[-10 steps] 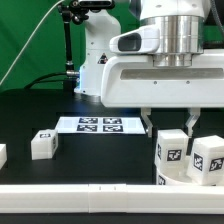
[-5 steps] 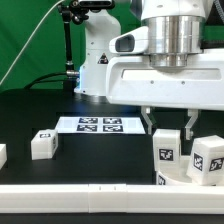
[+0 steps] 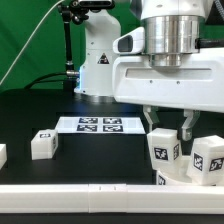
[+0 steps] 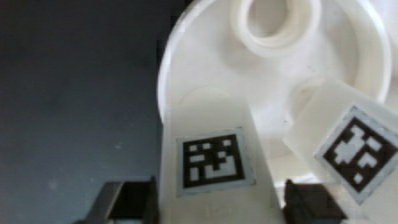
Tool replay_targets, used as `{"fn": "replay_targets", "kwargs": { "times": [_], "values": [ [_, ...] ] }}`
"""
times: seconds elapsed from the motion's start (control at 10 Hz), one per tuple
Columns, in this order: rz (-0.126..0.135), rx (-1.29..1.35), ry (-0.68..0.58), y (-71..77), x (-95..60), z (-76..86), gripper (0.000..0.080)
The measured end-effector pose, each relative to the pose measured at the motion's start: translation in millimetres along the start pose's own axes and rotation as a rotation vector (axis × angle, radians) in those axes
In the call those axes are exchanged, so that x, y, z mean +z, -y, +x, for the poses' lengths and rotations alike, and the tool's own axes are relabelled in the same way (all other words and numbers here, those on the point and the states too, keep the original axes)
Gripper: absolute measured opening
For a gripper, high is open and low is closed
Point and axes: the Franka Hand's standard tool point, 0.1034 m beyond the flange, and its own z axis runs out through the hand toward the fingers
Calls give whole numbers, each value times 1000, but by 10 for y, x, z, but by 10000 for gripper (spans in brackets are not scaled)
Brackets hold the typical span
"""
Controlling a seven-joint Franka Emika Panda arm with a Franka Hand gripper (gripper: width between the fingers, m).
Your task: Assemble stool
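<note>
Step in hand, my read: fitting a leg into the seat. One leg already stands on it, and this looks like number two.

- claw (image 3: 168,134) pinches the leg (image 3: 165,152) by its upper end, one finger on each side. Wrist view agrees: the leg (image 4: 214,160) sits between the dark fingers (image 4: 132,196), tag facing the camera, claw (image 4: 217,197) closed tight on it.
- The leg hangs straight below the claw with its lower end at the seat (image 3: 176,179). It looks slightly tilted. The border rail (image 3: 80,192) hides the joint, so I can't tell whether it's socketed or just resting there.
- second leg (image 3: 208,158) stands on the seat just beside the held one, on the exterior view's right. In the wrist view it's the other tagged block (image 4: 363,140) on the white seat (image 4: 222,70).
- The seat sits on the counter (image 3: 30,120) at the exterior view's lower right, close to the rail.
- loose leg (image 3: 42,144) lies on the counter well apart from the seat, toward the exterior view's left. marker board (image 3: 98,125) lies between, further back.

Next move, my guess: square the leg to its socket, press or twist it home while gripped, release only once it stands alone, then fetch the loose leg.

Risk: the tilt could jam the insert, or the claw could nudge the second leg.
</note>
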Motion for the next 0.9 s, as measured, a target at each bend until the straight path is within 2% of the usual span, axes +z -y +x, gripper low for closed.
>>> {"fn": "replay_targets", "kwargs": {
  "times": [0.6,0.9],
  "values": [
    [44,581,51,28,-7,-47,344],
    [58,852,91,46,-13,-71,344]
  ]
}}
